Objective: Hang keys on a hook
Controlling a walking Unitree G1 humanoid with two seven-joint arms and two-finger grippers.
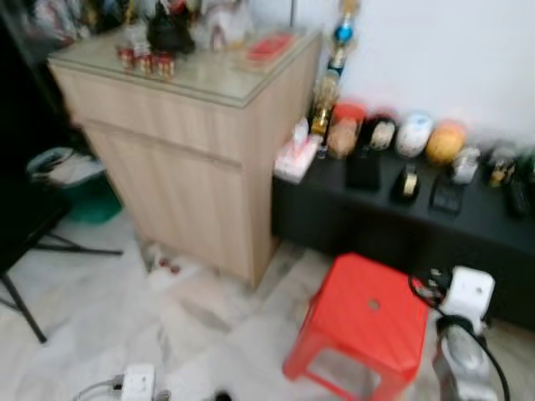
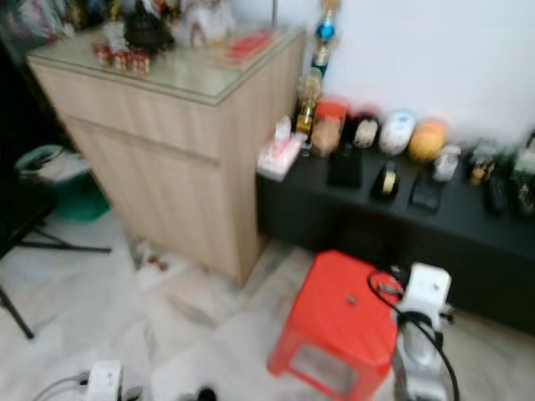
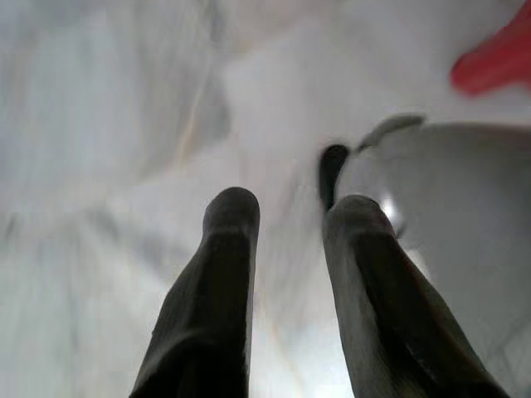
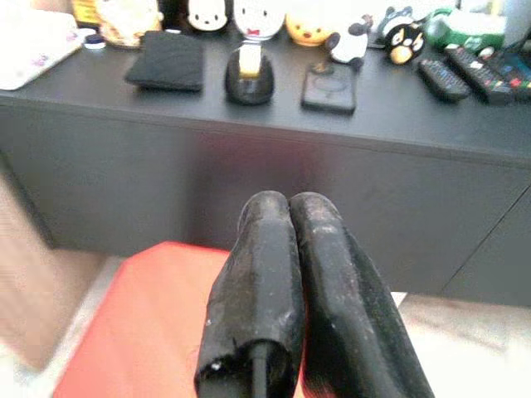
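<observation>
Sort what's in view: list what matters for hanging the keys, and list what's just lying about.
For the job:
right gripper, fingers shut, by the red stool
left gripper, fingers apart, over the floor

Just lying about:
red stool
wooden cabinet
black sideboard
tape dispenser
remotes
</observation>
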